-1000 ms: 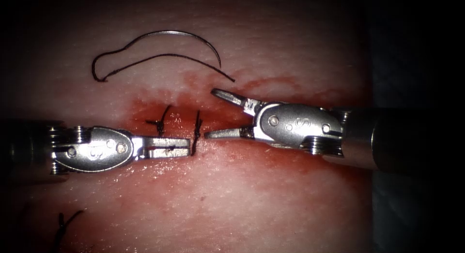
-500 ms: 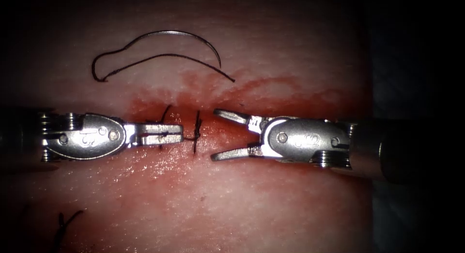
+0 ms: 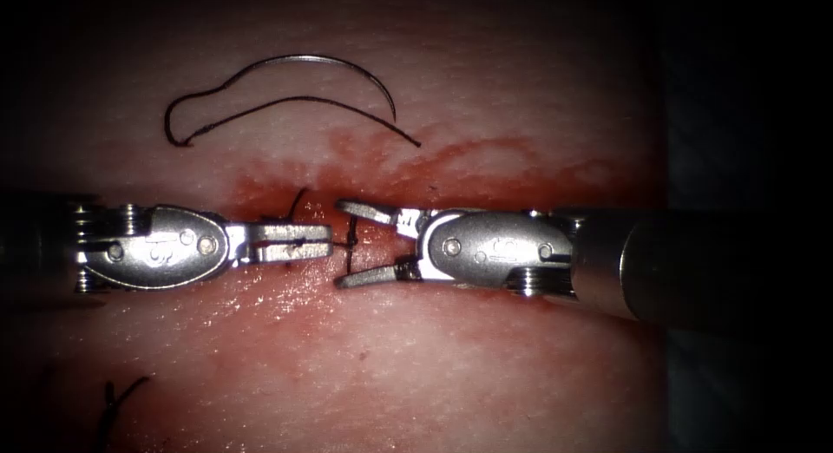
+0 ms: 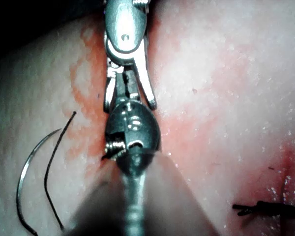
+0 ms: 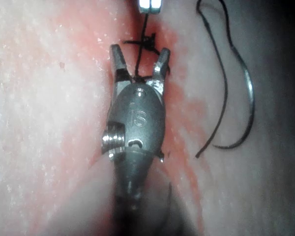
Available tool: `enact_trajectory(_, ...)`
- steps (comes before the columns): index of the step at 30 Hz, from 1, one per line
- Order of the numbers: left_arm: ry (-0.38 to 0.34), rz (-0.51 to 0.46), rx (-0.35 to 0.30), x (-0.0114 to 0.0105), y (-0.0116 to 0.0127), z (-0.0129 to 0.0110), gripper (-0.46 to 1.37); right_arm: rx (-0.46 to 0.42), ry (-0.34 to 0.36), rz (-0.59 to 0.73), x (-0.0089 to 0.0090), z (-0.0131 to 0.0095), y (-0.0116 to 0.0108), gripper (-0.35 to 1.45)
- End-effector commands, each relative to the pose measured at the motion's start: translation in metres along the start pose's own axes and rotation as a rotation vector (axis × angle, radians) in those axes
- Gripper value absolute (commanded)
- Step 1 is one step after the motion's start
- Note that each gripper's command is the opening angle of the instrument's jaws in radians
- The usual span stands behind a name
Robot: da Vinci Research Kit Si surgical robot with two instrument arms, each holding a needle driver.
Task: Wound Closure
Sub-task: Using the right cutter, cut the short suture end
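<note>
Two tools are meeting over one knot (image 3: 350, 239). The left tool (image 3: 325, 238) is holding its jaws clamped together on the short thread (image 3: 337, 239) running from its tip to that knot. The right tool (image 3: 339, 244) is holding nothing. Its jaws are standing apart, one on either side of the knot, with the upright tails of the stitch lying between them. Over the last second it has been sliding in toward the left tool with its jaws spread, so the knot is now sitting inside its open mouth.

The needle (image 3: 330, 61) is lying loose on the tissue (image 3: 486, 366), well apart from both tools on the far side of them and not in the tissue. Its own strand (image 3: 286, 101) is curling beside it. An older stitch (image 3: 291, 212) is showing just beside the left tool's jaws, and cut ends (image 3: 117, 401) are lying well off on the near side of that tool. Red fluid (image 3: 486, 158) is staining the tissue around the right tool.

Judging by this, the step in hand is dealing with the tails of a tied stitch, the left tool keeping the thread taut while the right one is lining up. The next move is calling for careful placement: the right jaws should be closing on thread alone, clear of the knot and the tissue beneath, while the left grip is staying steady.
</note>
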Motion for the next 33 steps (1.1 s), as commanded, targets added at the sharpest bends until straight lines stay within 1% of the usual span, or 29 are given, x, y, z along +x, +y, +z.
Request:
enact_trajectory(1, -0.001, 0.005, -0.003, 0.0000, 0.0000, 0.0000, -0.35, 0.000, -0.001, -0.001, 0.0000, 0.0001, 0.0000, 1.11)
enact_trajectory(7, 0.001, 0.005, -0.006, 0.0001, 0.0002, 0.0001, -0.35, -0.015, -0.005, -0.003, -0.0002, 0.0015, 0.0000, 1.12)
enact_trajectory(9, 0.001, 0.005, -0.006, 0.0001, 0.0002, 0.0001, -0.35, -0.016, -0.005, -0.003, -0.0003, 0.0017, -0.0001, 1.12)
enact_trajectory(16, 0.003, 0.004, -0.011, 0.0003, 0.0006, 0.0002, -0.35, -0.024, -0.005, -0.010, -0.0007, 0.0031, -0.0006, 1.11)
enact_trajectory(33, 0.006, 0.010, -0.022, 0.0006, 0.0011, 0.0004, -0.35, -0.034, 0.001, -0.013, -0.0007, 0.0045, -0.0010, 1.08)
